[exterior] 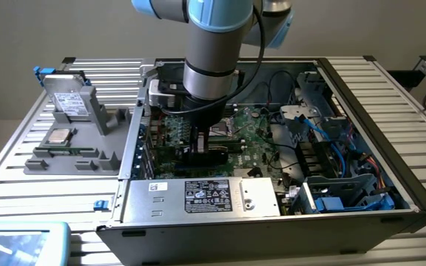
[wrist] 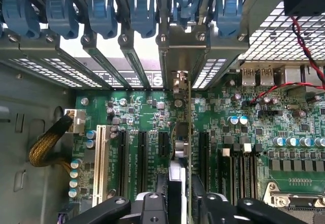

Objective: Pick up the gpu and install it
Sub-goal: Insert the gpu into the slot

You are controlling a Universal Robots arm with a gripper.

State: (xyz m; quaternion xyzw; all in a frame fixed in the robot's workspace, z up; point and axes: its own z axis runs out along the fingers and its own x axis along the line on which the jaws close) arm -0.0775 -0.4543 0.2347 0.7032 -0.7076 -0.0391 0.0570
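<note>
Grey tubular arm (exterior: 210,61), blue caps, black cable

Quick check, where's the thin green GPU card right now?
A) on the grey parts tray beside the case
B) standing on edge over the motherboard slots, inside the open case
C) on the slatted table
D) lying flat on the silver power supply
B: the thin green GPU card stands edge-on above the green motherboard slots, its silver bracket at the rear slot openings, with the pincer on it.

We count one open computer case (exterior: 361,100) on slatted table (exterior: 20,172). Inside case: one motherboard (wrist: 137,117), one gpu (wrist: 189,132) standing on edge, six blue slot clips (wrist: 104,13) along rear wall. Beside case, on table: one grey parts tray (exterior: 72,158), one hard drive (exterior: 71,102).
</note>
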